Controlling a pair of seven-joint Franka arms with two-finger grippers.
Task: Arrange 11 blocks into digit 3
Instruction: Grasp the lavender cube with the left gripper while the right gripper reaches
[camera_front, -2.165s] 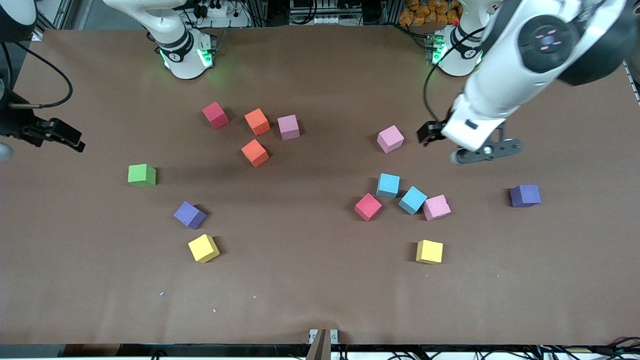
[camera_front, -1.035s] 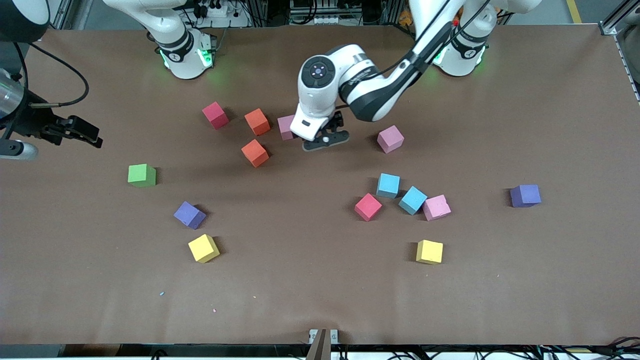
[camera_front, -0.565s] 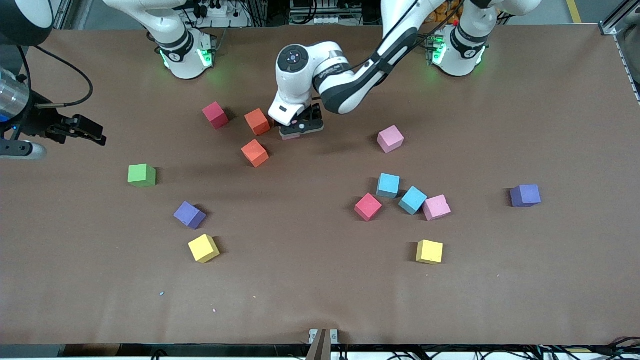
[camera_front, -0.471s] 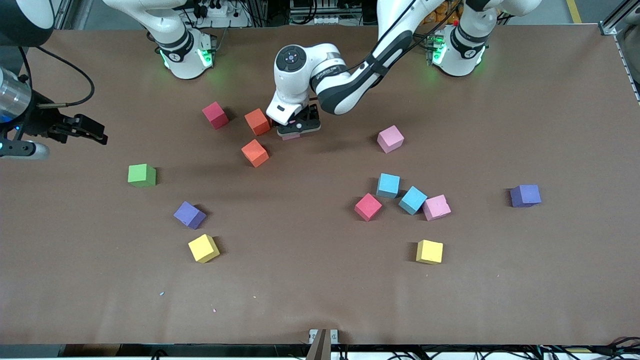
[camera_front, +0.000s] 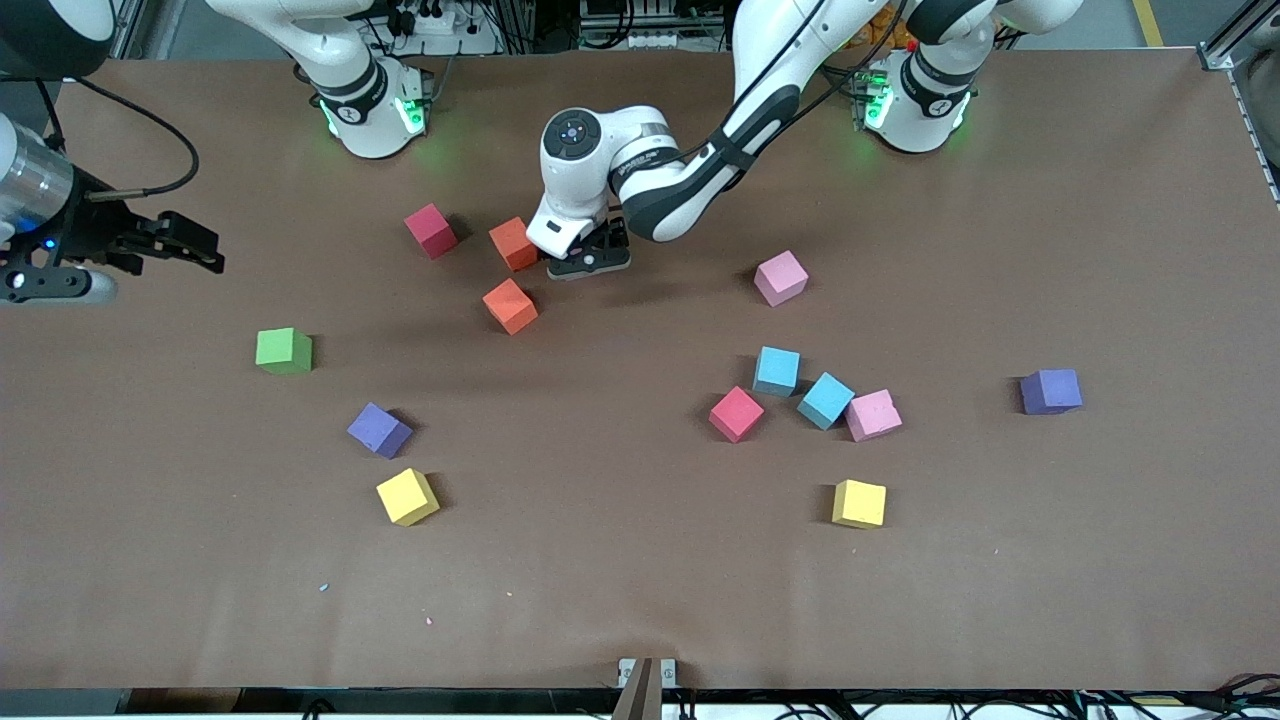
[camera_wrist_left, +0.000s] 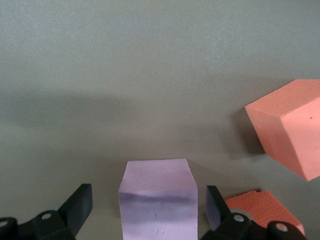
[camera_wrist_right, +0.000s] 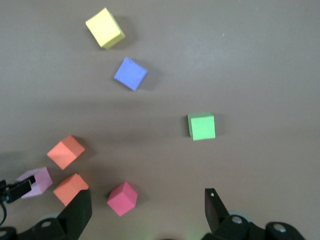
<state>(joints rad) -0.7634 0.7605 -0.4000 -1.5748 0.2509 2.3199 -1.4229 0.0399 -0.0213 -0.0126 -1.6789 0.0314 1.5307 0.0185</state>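
Note:
My left gripper is down at the table, open, its fingers standing either side of a pale pink block with gaps on both sides. Beside that block lie two orange blocks and a red one. A pink block, two light blue, a pink, a red and a yellow block lie toward the left arm's end. A purple and a yellow block lie nearer the front camera. My right gripper waits open and empty over the table's edge.
A green cube sits toward the right arm's end. Another purple cube lies alone toward the left arm's end. All cubes are loose on the brown table; the wide strip nearest the front camera holds nothing.
My left arm has swung across from its own end of the table and come down around the pale pink block. The right gripper has crept slightly inward. No block has moved.

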